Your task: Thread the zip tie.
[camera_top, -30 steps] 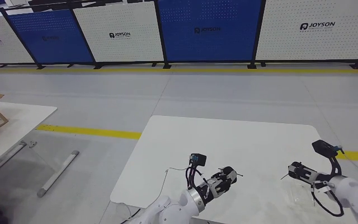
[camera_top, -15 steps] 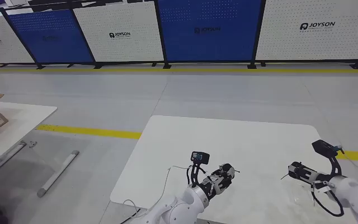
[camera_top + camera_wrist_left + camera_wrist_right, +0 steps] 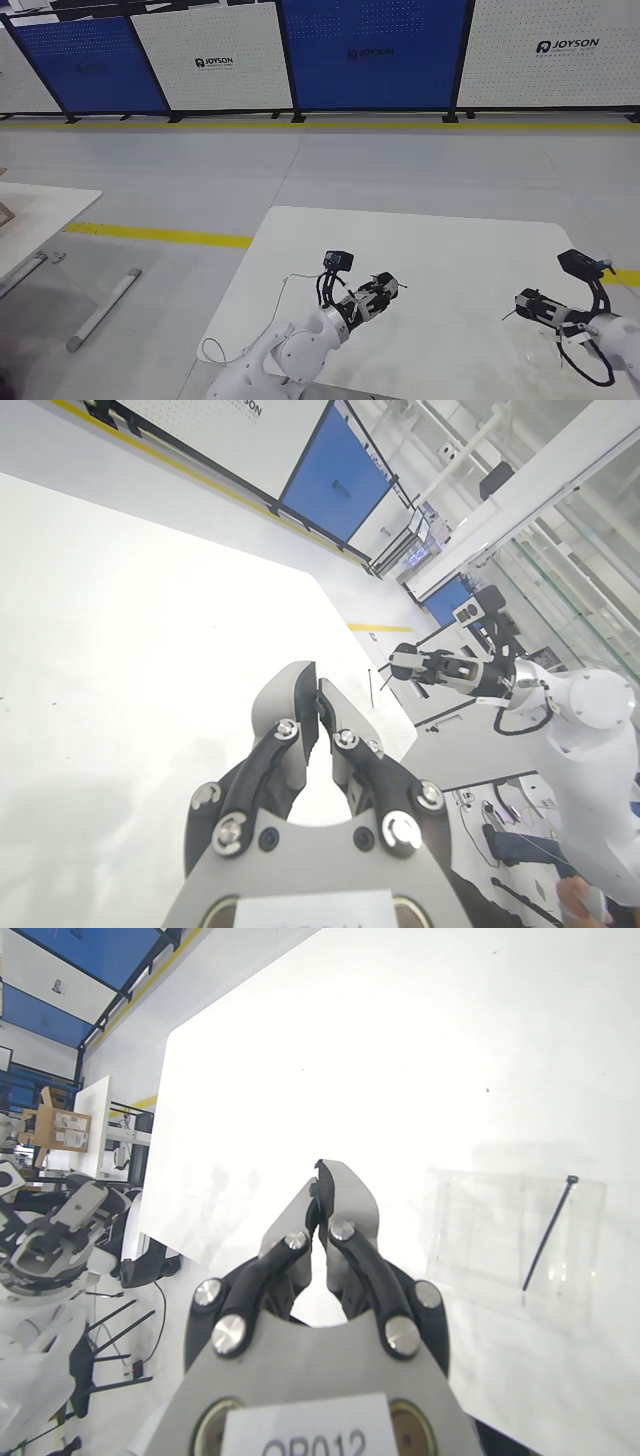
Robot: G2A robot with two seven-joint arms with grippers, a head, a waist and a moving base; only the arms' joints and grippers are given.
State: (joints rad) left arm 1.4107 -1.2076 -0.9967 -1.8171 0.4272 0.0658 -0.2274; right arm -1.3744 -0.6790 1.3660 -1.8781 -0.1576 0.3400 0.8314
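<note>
left gripper point(image 3: 318, 695) low over the white table point(image 3: 420, 240), toward its near left part, tips aimed across at the other arm. fingers pressed together tip to tip, pads meeting with no gap; cannot tell of anything thin pinched there. right gripper point(image 3: 316, 1188) over the table's right part, well apart from the left one. fingers closed too, tips touching, one tip slightly past the other; a small dark bit at the tips, too small to name. zip tie point(image 3: 548, 1233) flat on a clear sheet point(image 3: 475, 1228) on the table, just beside the right gripper, apart from both grippers. black, straight, unlooped, square head at the end farther from the right wrist, thin tail at the nearer end. slantwise across one side of the sheet, wholly on it. sheet flat on the table, near the edge on the right arm's side, faint in outline against the white top. a few dark specks point(image 3: 487, 1089) on the table beyond the right gripper. behind the table a pale floor point(image 3: 400, 160) with a yellow line point(image 3: 160, 235), then a row of blue and white pegboard panels point(image 3: 370, 55) on black feet. second white table point(image 3: 40, 215) off to the left, a pale bar point(image 3: 103, 308) on the floor beside it.
</note>
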